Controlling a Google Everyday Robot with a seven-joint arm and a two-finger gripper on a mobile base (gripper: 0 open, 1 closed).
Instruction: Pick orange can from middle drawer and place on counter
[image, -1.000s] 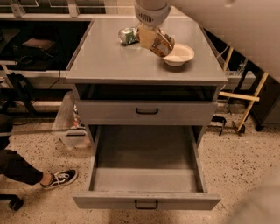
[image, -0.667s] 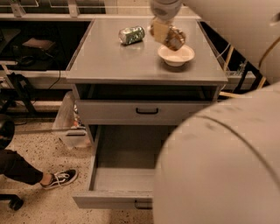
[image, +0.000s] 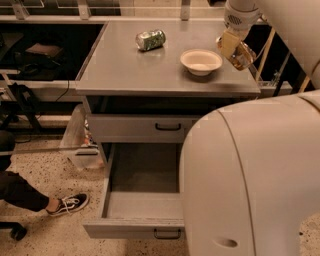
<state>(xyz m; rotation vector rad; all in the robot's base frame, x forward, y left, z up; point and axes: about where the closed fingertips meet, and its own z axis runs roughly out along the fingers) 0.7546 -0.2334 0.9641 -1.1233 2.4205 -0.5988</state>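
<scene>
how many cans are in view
2. The green-and-silver can lies on its side at the back of the counter; the orange can is held in the end effector by its right edge. The arm hides part of the open drawer, so more may be hidden.

Green-and-silver can (image: 150, 40) lying on its side at the back, and a white bowl (image: 201, 61) sitting upright to its right, well apart from it. Just right of that bowl hangs the gripper (image: 235, 49), clamped on the orange can (image: 243, 55). Lower down, the top drawer (image: 145, 128) is closed, black handle showing. Off to the left, a clear plastic bag (image: 77, 137) slumps against the cabinet side. On the speckled floor (image: 45, 235) there's a leg in dark trousers ending in a black sneaker (image: 67, 204) with a white sole, and a chair wheel (image: 15, 231) in the corner
</scene>
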